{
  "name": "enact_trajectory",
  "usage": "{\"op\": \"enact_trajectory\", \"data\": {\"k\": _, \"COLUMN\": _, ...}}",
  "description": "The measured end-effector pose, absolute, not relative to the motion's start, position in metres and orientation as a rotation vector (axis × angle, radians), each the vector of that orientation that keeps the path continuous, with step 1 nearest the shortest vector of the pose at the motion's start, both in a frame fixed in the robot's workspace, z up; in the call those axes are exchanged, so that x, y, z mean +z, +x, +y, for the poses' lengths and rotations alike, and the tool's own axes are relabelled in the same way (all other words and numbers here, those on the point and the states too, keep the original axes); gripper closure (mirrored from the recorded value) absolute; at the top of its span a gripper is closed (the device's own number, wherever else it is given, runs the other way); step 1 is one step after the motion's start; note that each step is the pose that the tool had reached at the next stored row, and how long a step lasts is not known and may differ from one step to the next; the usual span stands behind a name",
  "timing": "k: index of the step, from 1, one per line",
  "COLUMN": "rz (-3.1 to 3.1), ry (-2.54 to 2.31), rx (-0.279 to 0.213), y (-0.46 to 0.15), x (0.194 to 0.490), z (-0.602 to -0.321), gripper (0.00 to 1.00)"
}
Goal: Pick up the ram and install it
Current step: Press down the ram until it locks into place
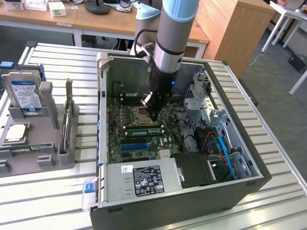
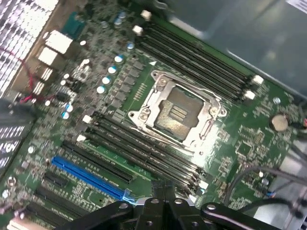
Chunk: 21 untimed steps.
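So the arm is down inside the open PC case (image 1: 102, 96), with the pincer (image 1: 152, 115) hanging right over the motherboard at the edge of the CPU socket (image 1: 138, 114). The pincer is squeezed narrow, fingers together, and I can't see anything clamped between them in the wrist view (image 2: 164, 191).

The ram (image 1: 144, 130) looks like a green stick lying along a memory slot just beside the CPU socket, on the side facing the blue slot (image 1: 136, 145). The pincer tip sits just above it; whether it's actually touching, I can't tell. From the wrist view the slots next to the CPU socket (image 2: 180, 112) just look dark, so I can't pick the stick out there, though the blue slot (image 2: 88, 175) is obvious further out.

Further from the CPU socket, past the blue slot, is the power supply (image 1: 144, 178). The case sits on a slatted desk (image 1: 48, 201).
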<state>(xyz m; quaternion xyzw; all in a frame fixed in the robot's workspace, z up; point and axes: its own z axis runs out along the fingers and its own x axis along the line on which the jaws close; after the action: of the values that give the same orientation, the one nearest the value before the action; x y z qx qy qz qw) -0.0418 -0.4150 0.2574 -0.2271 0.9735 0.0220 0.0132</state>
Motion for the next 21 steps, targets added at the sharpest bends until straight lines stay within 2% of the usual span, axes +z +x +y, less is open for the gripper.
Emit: {"op": "enact_trajectory", "data": {"k": 21, "rz": 3.100, "ry": -0.144, "rx": 0.059, "y": -0.0418, "x": 0.2553, "z": -0.4150, "gripper": 0.89}}
